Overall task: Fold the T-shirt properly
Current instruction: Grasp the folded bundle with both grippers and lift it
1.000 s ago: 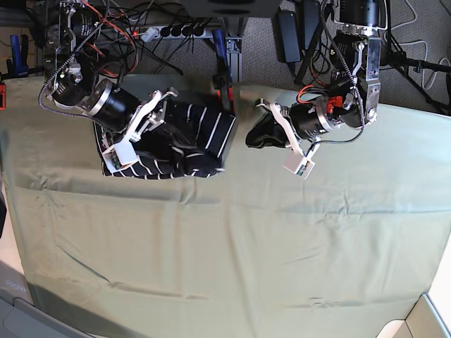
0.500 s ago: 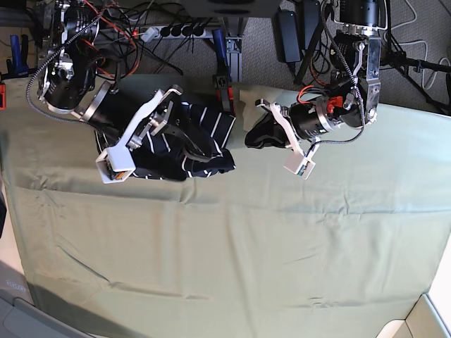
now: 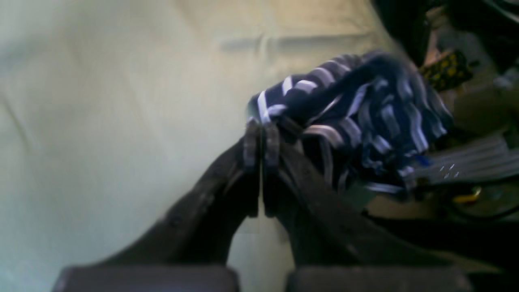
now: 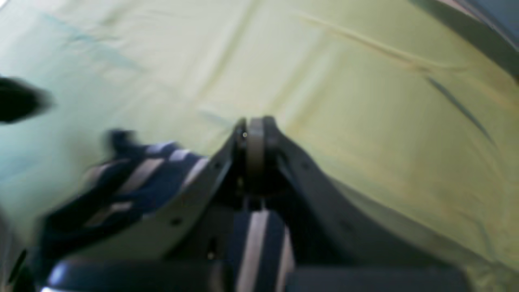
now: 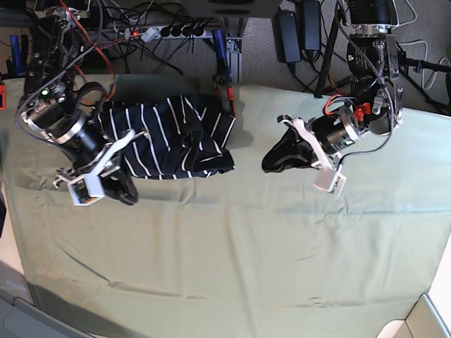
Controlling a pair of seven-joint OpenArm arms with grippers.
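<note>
1. On my screen's left I see the right gripper (image 5: 106, 184), high over the green cloth (image 5: 232, 260). Its jaws are pressed together and hold nothing. In the right wrist view a striped bit of shirt shows between the two arms.
2. The T-shirt is soft, dark blue, almost black, with thin white stripes. It lies bunched and wrinkled near the far edge of the table, toward the left.
3. Further right is the left gripper (image 5: 299, 153). Its jaws are squeezed shut on nothing, and the left wrist view shows crumpled stripes beyond them.
4. The green cloth covers the whole table and has long soft creases.
5. Behind the table I see a power strip (image 5: 173, 30) and tangled cables (image 5: 134, 21) on a gray floor.
</note>
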